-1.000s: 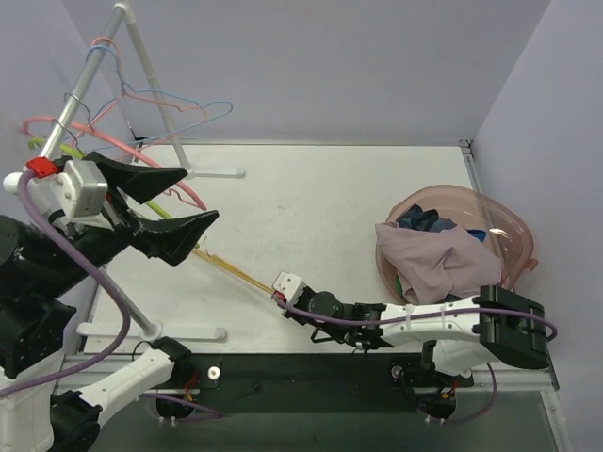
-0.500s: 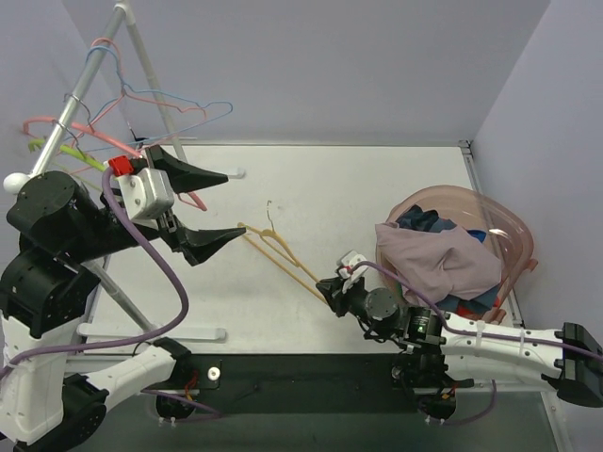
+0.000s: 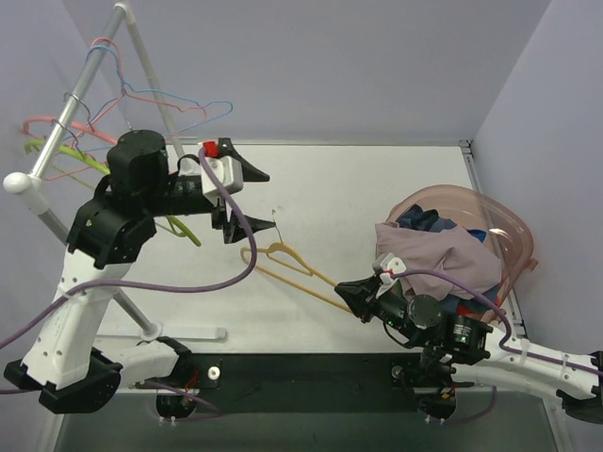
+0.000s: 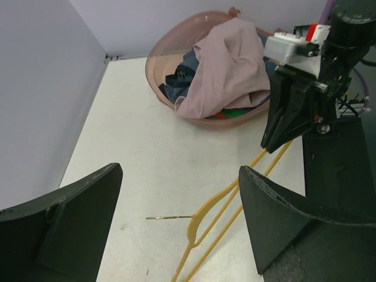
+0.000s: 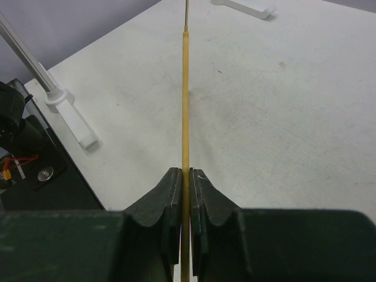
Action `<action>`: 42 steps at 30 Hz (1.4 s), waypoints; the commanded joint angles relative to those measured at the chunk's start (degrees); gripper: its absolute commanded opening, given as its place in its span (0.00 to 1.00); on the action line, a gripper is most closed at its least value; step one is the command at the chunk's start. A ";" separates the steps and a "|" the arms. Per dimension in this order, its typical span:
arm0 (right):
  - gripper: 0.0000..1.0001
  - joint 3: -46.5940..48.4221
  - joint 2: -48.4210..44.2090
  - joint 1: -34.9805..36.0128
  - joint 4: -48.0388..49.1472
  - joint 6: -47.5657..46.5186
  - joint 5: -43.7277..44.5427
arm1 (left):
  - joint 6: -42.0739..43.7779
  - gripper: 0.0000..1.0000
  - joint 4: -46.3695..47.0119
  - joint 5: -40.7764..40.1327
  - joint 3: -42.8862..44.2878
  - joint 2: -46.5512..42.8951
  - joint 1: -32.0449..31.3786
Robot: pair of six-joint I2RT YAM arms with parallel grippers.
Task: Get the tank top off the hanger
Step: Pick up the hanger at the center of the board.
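A bare yellow hanger (image 3: 292,264) lies low over the white table, its wire hook (image 3: 273,218) pointing away from me. My right gripper (image 3: 347,294) is shut on one of the hanger's thin bars (image 5: 185,88), with the jaws pressed against it on both sides. My left gripper (image 3: 256,200) hovers open above the hook end. In the left wrist view the hanger (image 4: 202,220) shows between its wide-spread fingers (image 4: 82,205). The tank top (image 3: 433,259), a mauve garment, is draped over the clothes in the pink basket (image 3: 513,226) at the right.
A clothes rack rail (image 3: 75,89) rises at the far left, carrying a blue wire hanger (image 3: 179,108), a pink hanger (image 3: 42,124) and a green one (image 3: 179,231). Its white feet (image 3: 188,333) rest on the table. Walls close in left, back and right.
My right gripper has drawn the hanger to the right, toward the basket. My left arm has swung from the rack out over the hanger's hook end, jaws still open.
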 commanded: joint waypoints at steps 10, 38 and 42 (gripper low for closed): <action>0.00 -0.20 3.14 -0.17 -6.21 0.98 -2.61 | 9.51 0.83 -3.29 1.35 -9.14 2.98 -0.54; 0.00 -0.12 1.56 -0.25 -8.15 -0.08 -3.49 | 37.29 0.73 -15.42 -36.98 -10.46 16.34 -14.25; 0.00 -0.12 1.65 -0.25 -7.88 -0.95 -3.31 | 38.00 0.63 -12.96 -37.25 -11.87 16.34 -14.43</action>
